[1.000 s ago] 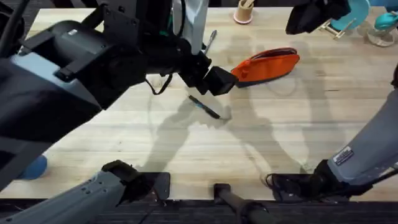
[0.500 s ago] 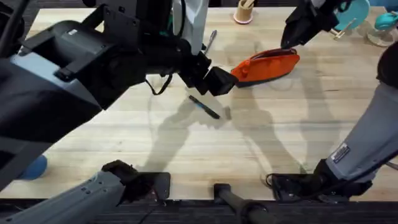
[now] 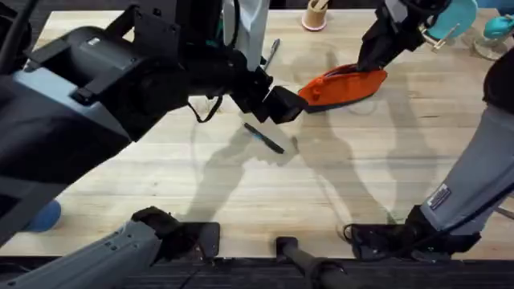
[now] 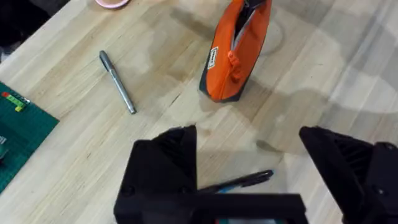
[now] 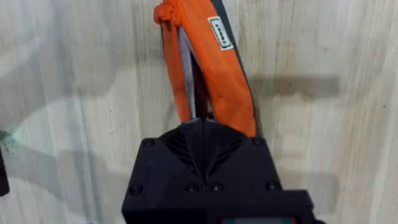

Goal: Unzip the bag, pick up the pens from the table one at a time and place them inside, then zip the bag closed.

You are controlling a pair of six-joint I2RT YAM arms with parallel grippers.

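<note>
I have my right tool (image 5: 198, 124) shut and empty, its fingertips dipping into the open mouth of the oblong orange-red fabric pouch (image 3: 344, 84), at its end farthest from my left arm; the pouch lies on the pale wooden plank table (image 3: 241, 193) toward the far side. My left tool (image 4: 249, 155) hangs released — fingers spread wide — above the slim black pen (image 3: 263, 138) at the table's middle. The 2nd pen, dark grey metallic (image 4: 117, 81), lies well apart from the pouch, near a green mat (image 4: 18, 134).
</note>
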